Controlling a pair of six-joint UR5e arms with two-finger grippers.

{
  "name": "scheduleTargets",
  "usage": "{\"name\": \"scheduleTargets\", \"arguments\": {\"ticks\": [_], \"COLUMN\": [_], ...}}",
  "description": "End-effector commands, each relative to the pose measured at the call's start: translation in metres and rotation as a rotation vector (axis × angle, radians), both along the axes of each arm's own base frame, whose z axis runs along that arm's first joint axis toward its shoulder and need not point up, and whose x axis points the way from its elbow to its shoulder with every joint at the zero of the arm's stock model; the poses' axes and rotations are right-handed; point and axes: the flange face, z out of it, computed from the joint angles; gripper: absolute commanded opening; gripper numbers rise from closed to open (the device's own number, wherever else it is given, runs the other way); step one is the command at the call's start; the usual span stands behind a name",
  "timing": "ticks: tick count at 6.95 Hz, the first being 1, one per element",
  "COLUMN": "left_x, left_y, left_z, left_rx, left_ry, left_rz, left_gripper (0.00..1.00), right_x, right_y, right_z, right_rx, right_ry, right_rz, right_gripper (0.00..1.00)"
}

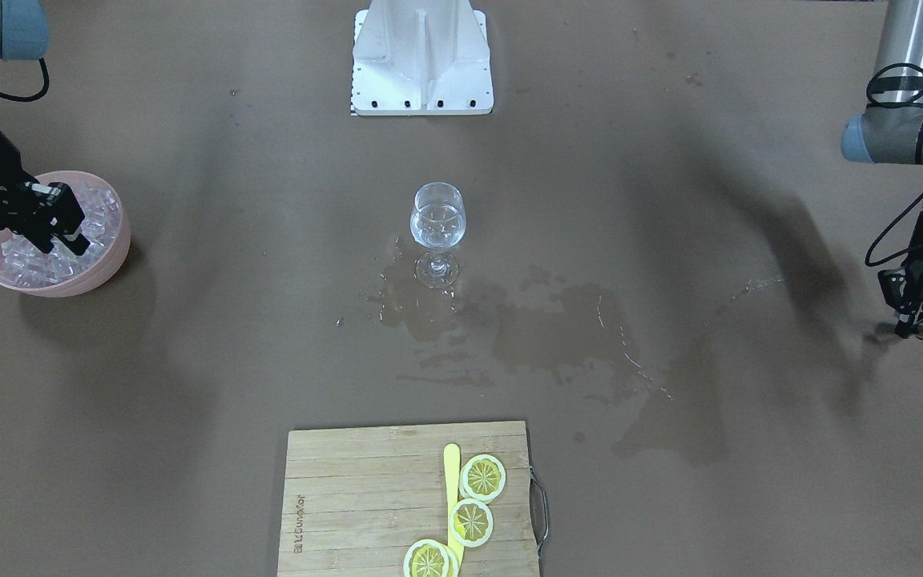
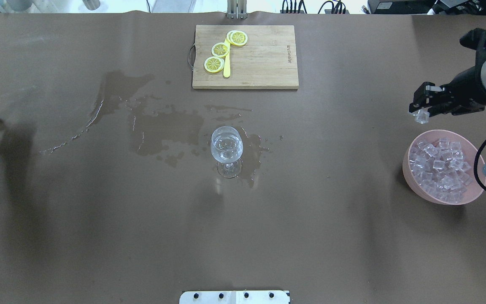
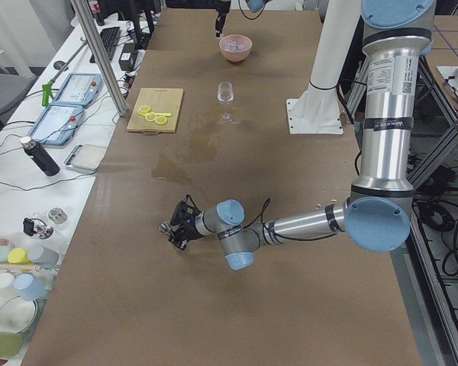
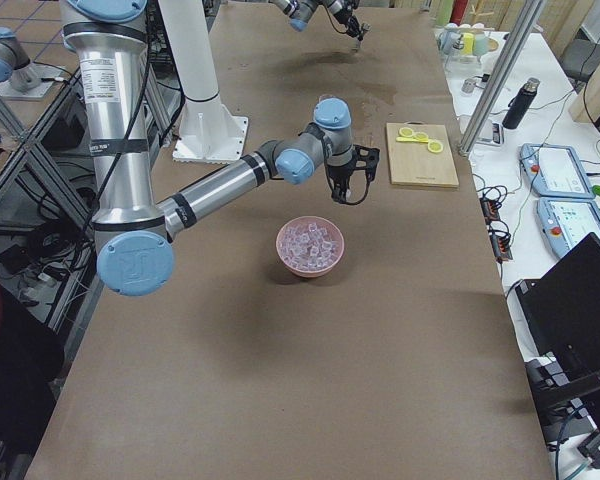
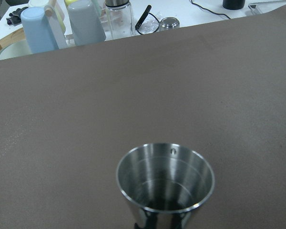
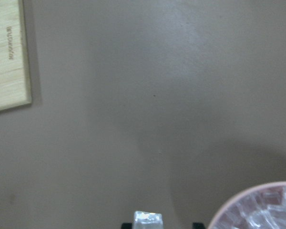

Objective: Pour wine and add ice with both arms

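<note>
Pinches one ice cube (image 2: 420, 118) in the right gripper (image 2: 421, 112), jaws narrowed onto it, at the right edge of the overhead view. Raised off the table there, just up-left of the pink bowl (image 2: 410, 179) with the rest of the ice (image 2: 439, 166). By the look of it, the step in hand: carrying that cube to the wine glass (image 2: 227, 145) at frame centre, well apart from the bowl, a small measure of clear wine (image 2: 226, 152) already inside.

To do it well:
- Hold the pinch firm against slipping on a wet cube.
- Travel high enough to pass over the glass rim.
- Stop squarely above the mouth and come down close.
- Open only slightly, for a short drop without a splash or a knock to the slim stem.
- Mind the puddle (image 2: 158, 131) spread left of the glass.

At the right edge of the front-facing view, clamps a steel measuring cup (image 5: 165, 183) in the left gripper (image 1: 918, 323), seemingly emptied; best parked out there. Leave the cutting board (image 2: 264, 63) and lemon slices (image 2: 214, 64) at top centre alone.
</note>
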Motion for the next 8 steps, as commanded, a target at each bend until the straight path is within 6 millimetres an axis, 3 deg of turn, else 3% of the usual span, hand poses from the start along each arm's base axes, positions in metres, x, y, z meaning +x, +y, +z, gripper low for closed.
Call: {"name": "scheduleTargets", "arguments": {"ticks": [1,3,4,5,6,7,8], "left_x": [0.0,0.001,0.001,0.001,0.001,0.001,0.0], "left_y": [0.0,-0.001,-0.001,-0.001,-0.001,-0.001,0.0], "left_z": [0.0,0.0,-0.001,-0.002,-0.003,-0.004,-0.006], "left_rx": [0.001,0.003,0.005,0.007,0.011,0.013,0.025], "left_ry": [0.0,-0.002,-0.001,0.0,0.003,0.004,0.014], "left_rz": [0.0,0.002,0.002,0.002,0.002,0.002,0.002], "left_gripper": [0.29,0.43,0.57,0.67,0.68,0.71,0.84], "right_x": [0.02,0.001,-0.026,-0.063,-0.107,-0.131,-0.137], "right_y": [-0.034,-0.051,-0.062,-0.058,-0.045,-0.034,-0.029], "right_z": [-0.069,-0.134,-0.16,-0.175,-0.189,-0.2,-0.213], "right_rx": [0.036,0.093,0.117,0.145,0.181,0.205,0.219], "right_ry": [-0.073,-0.099,-0.107,-0.097,-0.08,-0.077,-0.093], "right_rz": [0.026,0.003,-0.021,-0.051,-0.076,-0.094,-0.106], "right_gripper": [0.03,0.03,0.03,0.03,0.03,0.03,0.03]}}
